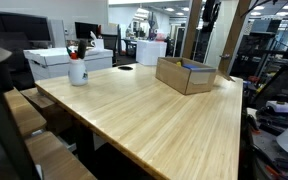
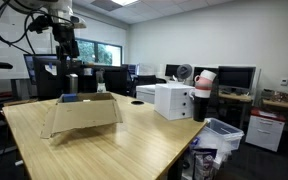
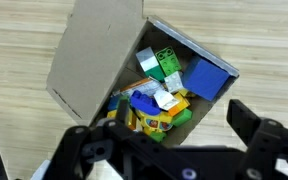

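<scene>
An open cardboard box [image 3: 94, 60] sits on the wooden table [image 1: 154, 120], its flap folded out. It holds several toy blocks [image 3: 164, 85] in blue, green and yellow. My gripper [image 3: 179, 125] hangs above the box, open and empty, with its two dark fingers spread over the box's near edge. In both exterior views the box [image 1: 184, 75] [image 2: 81, 115] stands on the table and the gripper [image 2: 69, 45] is well above it, apart from it.
A white cup with pens [image 1: 77, 70] stands at a table corner, by white boxes [image 2: 172, 100]. A bin [image 2: 219, 135] is beside the table. Desks, monitors and chairs fill the room behind.
</scene>
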Robot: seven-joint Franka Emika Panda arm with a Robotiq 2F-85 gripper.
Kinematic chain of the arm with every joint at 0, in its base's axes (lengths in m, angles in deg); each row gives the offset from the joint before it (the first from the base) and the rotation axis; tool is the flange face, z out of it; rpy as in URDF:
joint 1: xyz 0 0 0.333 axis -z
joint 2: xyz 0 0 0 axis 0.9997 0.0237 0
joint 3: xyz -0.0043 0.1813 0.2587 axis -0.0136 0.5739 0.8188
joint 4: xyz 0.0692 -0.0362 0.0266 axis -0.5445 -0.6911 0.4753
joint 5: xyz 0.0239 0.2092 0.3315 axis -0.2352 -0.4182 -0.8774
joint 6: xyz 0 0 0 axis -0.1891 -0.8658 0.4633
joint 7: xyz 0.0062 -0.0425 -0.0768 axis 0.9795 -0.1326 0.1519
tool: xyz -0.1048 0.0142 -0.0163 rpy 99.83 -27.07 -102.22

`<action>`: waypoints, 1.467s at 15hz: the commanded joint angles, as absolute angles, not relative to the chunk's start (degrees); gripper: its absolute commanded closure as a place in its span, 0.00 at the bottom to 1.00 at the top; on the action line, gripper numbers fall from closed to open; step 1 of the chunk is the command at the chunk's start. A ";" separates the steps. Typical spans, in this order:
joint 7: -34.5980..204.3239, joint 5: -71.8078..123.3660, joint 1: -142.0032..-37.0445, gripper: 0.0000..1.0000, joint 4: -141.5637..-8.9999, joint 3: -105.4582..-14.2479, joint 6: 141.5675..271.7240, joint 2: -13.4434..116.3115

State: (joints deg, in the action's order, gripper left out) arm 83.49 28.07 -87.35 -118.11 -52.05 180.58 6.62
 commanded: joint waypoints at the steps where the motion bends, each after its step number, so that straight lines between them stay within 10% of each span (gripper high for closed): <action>1: 83.63 27.56 -87.68 0.00 -118.03 -53.12 180.69 6.67; 22: 65.42 27.08 -82.69 0.00 -117.40 -56.38 189.74 17.00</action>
State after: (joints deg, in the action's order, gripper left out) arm 69.65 26.52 -84.38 -118.14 -57.65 188.37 14.67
